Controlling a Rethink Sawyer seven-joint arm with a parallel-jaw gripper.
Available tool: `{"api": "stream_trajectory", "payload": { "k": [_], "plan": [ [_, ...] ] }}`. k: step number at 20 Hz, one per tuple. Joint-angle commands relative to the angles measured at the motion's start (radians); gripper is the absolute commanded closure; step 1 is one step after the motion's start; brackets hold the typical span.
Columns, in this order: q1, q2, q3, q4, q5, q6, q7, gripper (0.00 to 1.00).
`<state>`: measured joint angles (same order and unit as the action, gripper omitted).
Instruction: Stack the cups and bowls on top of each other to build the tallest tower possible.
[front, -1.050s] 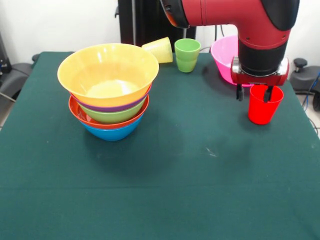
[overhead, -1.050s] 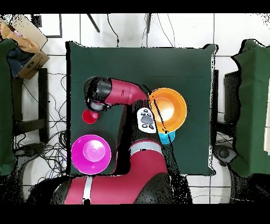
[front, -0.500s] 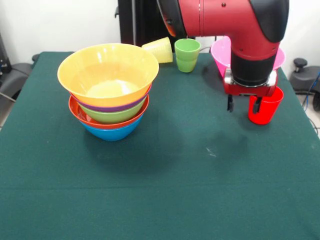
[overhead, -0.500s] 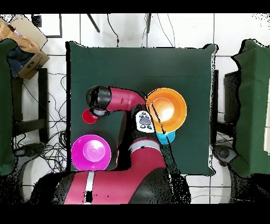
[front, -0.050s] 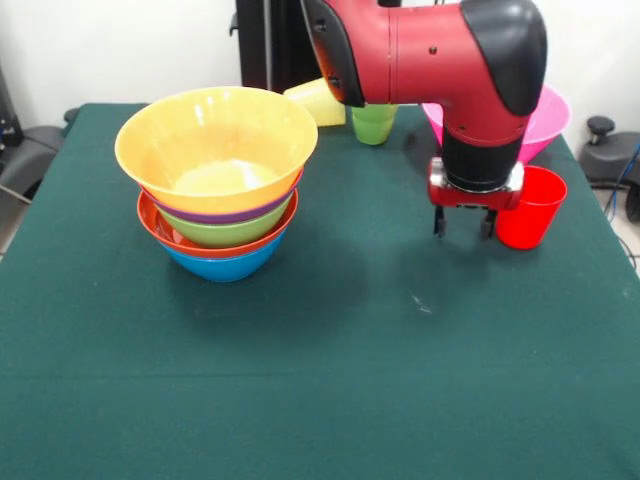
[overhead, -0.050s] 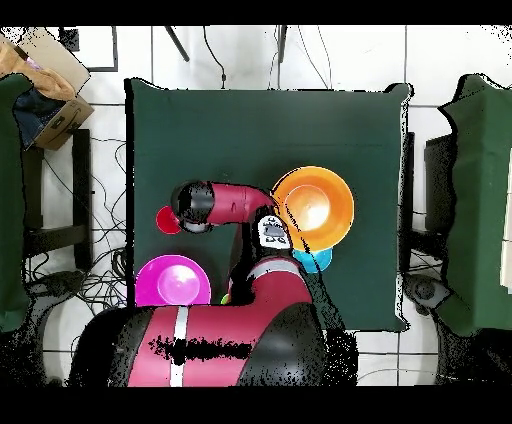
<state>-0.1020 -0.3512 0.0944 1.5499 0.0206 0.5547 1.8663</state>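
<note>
Red cup stands upright, mouth up, at the gripper's three o'clock. The gripper hangs spread and empty above the surface. The tower stands at nine o'clock, bowls opening upward.

The gripper hangs open, just left of the red cup. The tower of bowls stands far left.
</note>
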Motion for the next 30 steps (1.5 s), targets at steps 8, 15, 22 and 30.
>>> {"api": "stream_trajectory", "payload": {
  "k": [8, 15, 22, 30],
  "plan": [
    [-0.045, -0.234, 0.118, 0.048, -0.01, 0.184, -0.038, 0.0],
    [-0.056, -0.274, 0.139, 0.036, 0.001, 0.232, -0.03, 0.0],
    [-0.008, -0.2, 0.134, -0.049, 0.021, 0.391, 0.045, 0.0],
    [0.03, -0.147, 0.128, -0.046, 0.058, 0.498, 0.091, 0.0]
  ]
}}
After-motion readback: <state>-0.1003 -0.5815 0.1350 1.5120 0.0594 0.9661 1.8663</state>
